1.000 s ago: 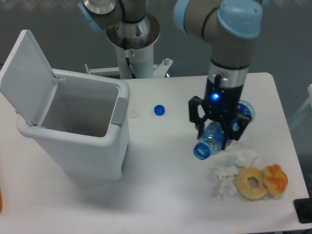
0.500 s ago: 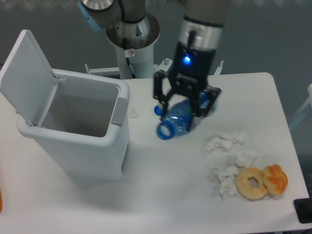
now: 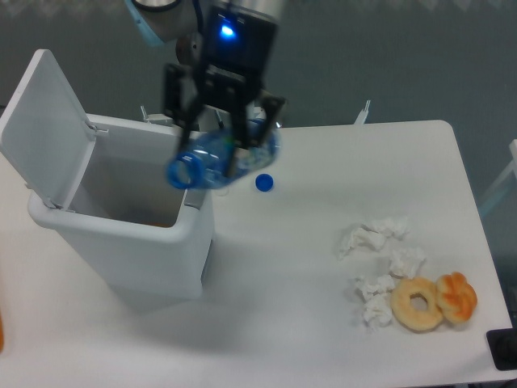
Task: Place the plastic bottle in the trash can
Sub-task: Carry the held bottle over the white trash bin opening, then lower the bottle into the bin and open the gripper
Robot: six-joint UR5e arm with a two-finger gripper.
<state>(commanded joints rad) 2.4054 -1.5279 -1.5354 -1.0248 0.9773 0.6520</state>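
Gripper (image 3: 212, 133) is up in the air at the back-left of the counter (image 3: 323, 323), black two-finger unit with a blue LED lit on the wrist housing above it. Jaws clamped on the plastic bottle (image 3: 220, 156), one finger each side of its body.

Bottle: clear blue-tinted plastic, glossy, lying roughly horizontal. Open mouth with blue neck ring points left, base points right. It hangs clear of the counter, mouth end above the right rim of the trash can (image 3: 129, 218), base end sticking out past that rim over the counter. Not touching the can as far as I can tell.

Trash can: big white rectangular plastic bin, smooth walls, rounded corners, sitting near the left edge of the counter. Hinged flip lid stands open, tilted up and to the left. Inside looks grey. A grey tab sits on the right rim, partly hidden behind the bottle.

Small round blue cap (image 3: 263, 183) lies flat on the counter just right of the can, below the bottle's base end, apart from both.

Toward the front-right corner: crumpled white tissues (image 3: 378, 267), a few wrinkled lumps in a loose cluster. Touching the lowest lump, a tan ring donut (image 3: 418, 304); an orange glossy pastry (image 3: 456, 296) butts against its right side.

Counter surface is plain matte white, rounded corners.
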